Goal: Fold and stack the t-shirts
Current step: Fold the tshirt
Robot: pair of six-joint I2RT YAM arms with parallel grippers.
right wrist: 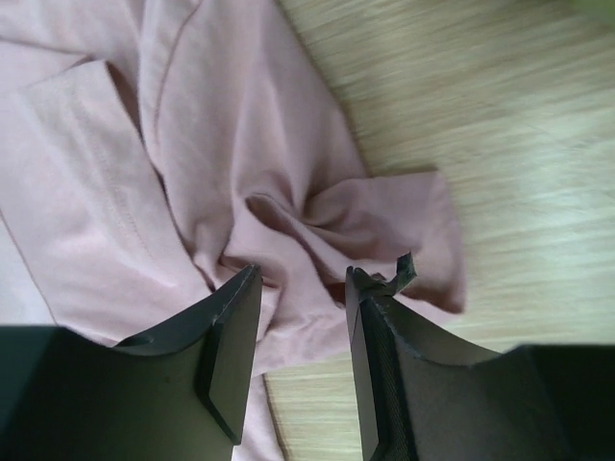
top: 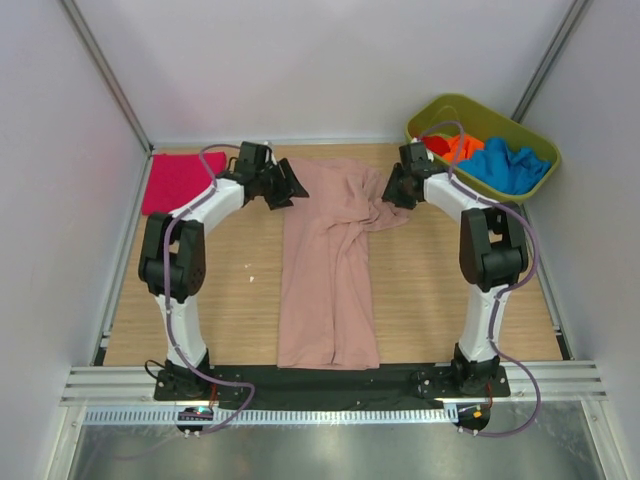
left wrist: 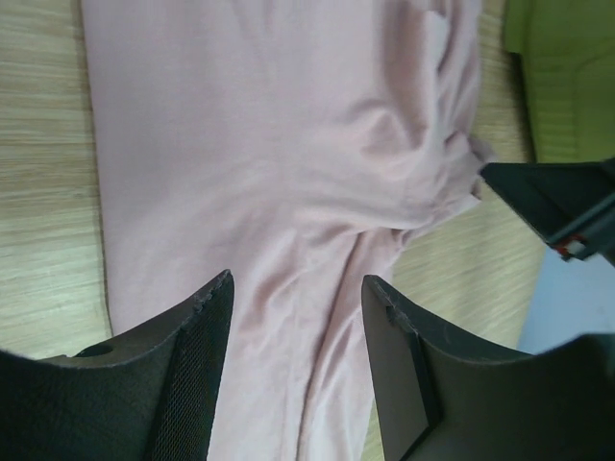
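Only the magenta t-shirt (top: 178,180) sits folded, far left corner; pink t-shirt (top: 330,280) half-folded, other t-shirts (top: 505,165) in tub (top: 490,118); left claw (top: 288,186) and right claw (top: 393,190) apart, empty

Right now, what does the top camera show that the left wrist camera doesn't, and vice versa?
Only the top view: the magenta t-shirt at the far left, the orange t-shirt and blue t-shirt inside the green tub, and both arms. Only the left wrist view: the left gripper close up, fingers apart, nothing between them. Both: the dusty-pink t-shirt, bunched on its right side, a bit of the tub, and the right gripper beside that bunch.
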